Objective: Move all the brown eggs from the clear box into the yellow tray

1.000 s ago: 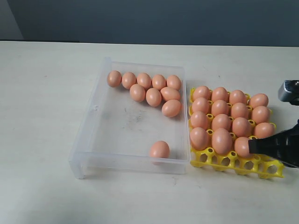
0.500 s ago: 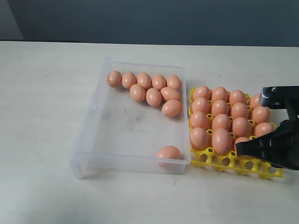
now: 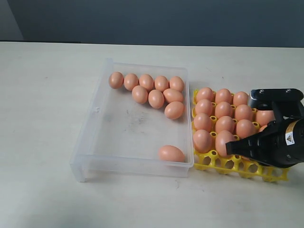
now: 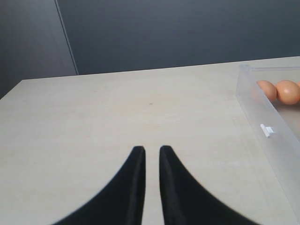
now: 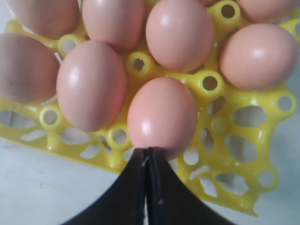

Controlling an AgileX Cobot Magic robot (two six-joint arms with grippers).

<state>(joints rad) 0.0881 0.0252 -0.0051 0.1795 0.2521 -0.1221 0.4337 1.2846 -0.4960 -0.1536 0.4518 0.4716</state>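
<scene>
In clear box [image 3: 97,121]: nine brown eggs [image 3: 156,99] crowd the far end, one lone egg [image 3: 171,153] lies against the near wall, rest of floor bare. The yellow tray [image 3: 212,160] sits just beside box's right wall, near-edge cups empty. Open tabletop [image 3: 42,123] left of box. Wrist view only: right fingers [image 5: 126,197] pressed together, empty, tips against a tray egg [image 5: 161,117]. Other wrist: left fingers [image 4: 124,197] a narrow gap apart, empty, over bare tabletop beside box.

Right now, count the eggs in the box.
10. Nine eggs cluster across the box's far end; a lone egg lies by the near wall. None looks hidden.
</scene>
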